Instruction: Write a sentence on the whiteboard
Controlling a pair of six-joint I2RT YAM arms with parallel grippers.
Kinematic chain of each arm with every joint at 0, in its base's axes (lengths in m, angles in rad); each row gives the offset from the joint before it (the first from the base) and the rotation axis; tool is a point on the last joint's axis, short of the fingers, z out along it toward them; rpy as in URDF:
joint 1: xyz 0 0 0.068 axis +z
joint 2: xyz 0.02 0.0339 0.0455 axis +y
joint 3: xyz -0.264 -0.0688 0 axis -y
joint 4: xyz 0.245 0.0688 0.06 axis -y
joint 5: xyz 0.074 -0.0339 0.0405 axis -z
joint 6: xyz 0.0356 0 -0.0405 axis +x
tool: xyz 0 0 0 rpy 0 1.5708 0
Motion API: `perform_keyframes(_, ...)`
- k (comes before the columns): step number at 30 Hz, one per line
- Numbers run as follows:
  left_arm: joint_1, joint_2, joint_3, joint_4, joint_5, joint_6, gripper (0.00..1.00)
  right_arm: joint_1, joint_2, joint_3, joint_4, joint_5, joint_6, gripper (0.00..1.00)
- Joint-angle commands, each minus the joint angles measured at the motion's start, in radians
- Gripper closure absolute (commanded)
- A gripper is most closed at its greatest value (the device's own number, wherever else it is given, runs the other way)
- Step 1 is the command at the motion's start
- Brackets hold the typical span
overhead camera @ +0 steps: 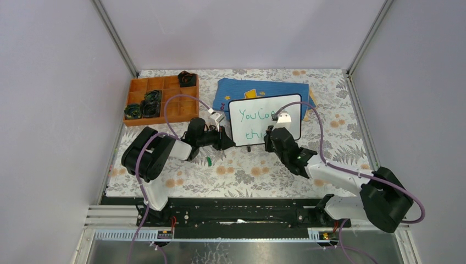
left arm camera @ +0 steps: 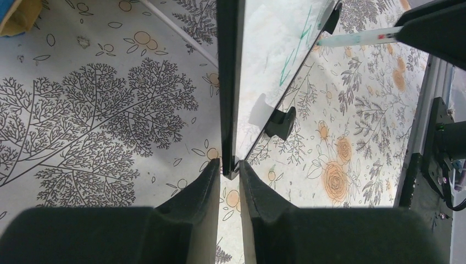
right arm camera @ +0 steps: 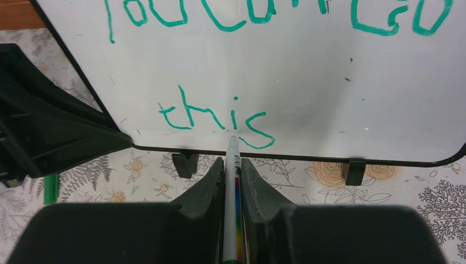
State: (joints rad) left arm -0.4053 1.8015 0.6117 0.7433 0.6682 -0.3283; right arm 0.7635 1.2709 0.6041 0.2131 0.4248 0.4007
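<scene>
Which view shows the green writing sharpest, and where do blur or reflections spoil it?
Right wrist: the sentence is sharp on the whiteboard; the right gripper holding the marker, close to the lens, looks soft and dark. Left wrist: the board stands nearly edge-on and glossy, so the strokes are unreadable. Top external: even light, but the right arm hides some words.

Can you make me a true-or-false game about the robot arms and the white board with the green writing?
1. The right gripper grips a white marker pen. True.
2. The handwritten words on the glossy white whiteboard are red. False: they are green.
3. The left gripper is shut on the whiteboard's black-rimmed edge. True.
4. The whiteboard lies flat. False: it stands up on small black feet.
5. The blue cloth with yellow print lies behind the whiteboard. True.
</scene>
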Motion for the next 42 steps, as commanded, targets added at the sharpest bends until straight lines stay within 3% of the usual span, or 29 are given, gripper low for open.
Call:
perform_keyframes(1,-0.004,-0.012,0.020,0.010,-0.018,0.031,0.75,-0.007,-0.113,-0.035,0.031,-0.049,-0.016,1.00)
perform_keyframes(12,-0.006,-0.025,0.014,0.013,-0.018,0.035,0.75,-0.006,-0.312,-0.080,-0.081,-0.052,-0.036,1.00)
perform_keyframes(23,-0.005,-0.019,0.019,0.017,-0.014,0.029,0.75,-0.007,-0.509,-0.148,-0.113,0.090,-0.040,1.00)
perform_keyframes(31,-0.006,-0.014,0.019,0.026,-0.012,0.022,0.75,-0.007,-0.435,-0.129,-0.032,0.215,0.004,1.00)
perform_keyframes(42,-0.006,-0.022,0.019,0.007,-0.017,0.033,0.75,-0.009,-0.308,-0.102,0.046,0.187,-0.027,1.00)
